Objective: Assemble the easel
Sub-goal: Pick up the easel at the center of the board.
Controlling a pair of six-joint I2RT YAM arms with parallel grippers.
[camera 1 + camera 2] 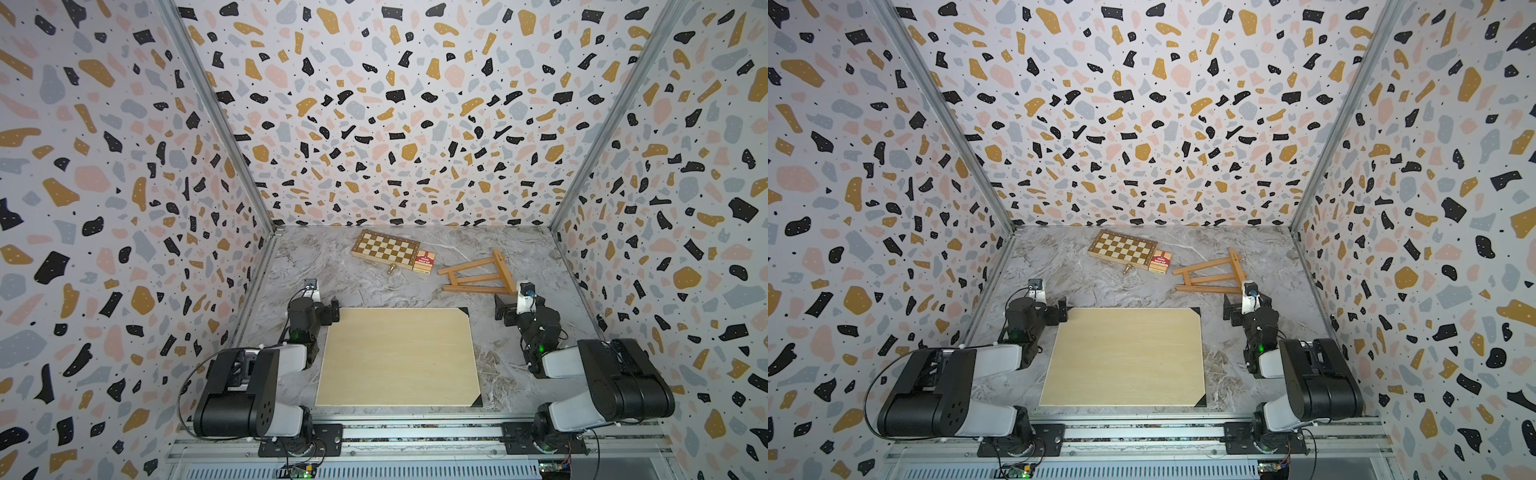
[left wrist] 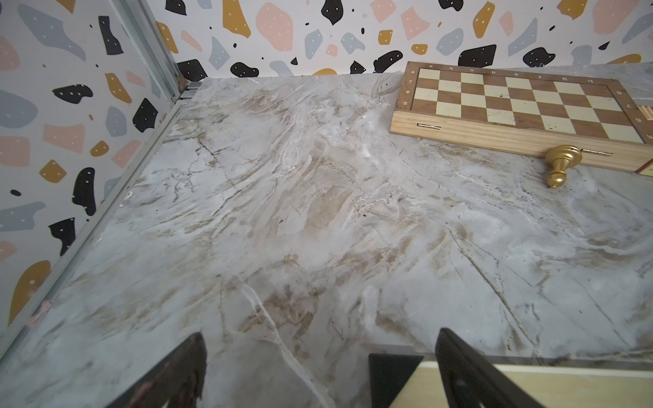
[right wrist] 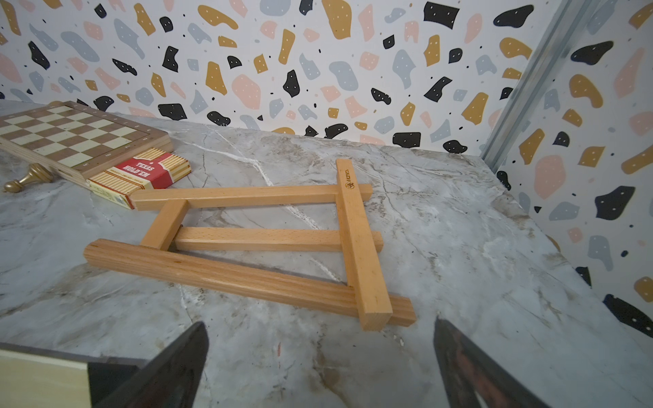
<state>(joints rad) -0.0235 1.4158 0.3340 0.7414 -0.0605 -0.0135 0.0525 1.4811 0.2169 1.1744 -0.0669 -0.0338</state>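
Assembly looks not yet begun: the easel [image 3: 261, 239] lies flat just beyond the far right corner of the pale board [image 1: 399, 357], while the left gripper [image 2: 319, 339] and right gripper [image 3: 319, 323] hover near the board's far corners, jaws spread and empty.

One each: easel [image 3: 357, 240], chessboard [image 2: 512, 102], cards [image 3: 148, 169], pawn [image 2: 562, 163], board [image 1: 399, 357]

Soft, even light, brightest on the back wall [image 1: 395, 104]. The easel [image 3: 261, 240] casts only a thin shadow on the desk [image 3: 459, 247]. Both top views bow at their edges; wrist views blur nearest the lens.
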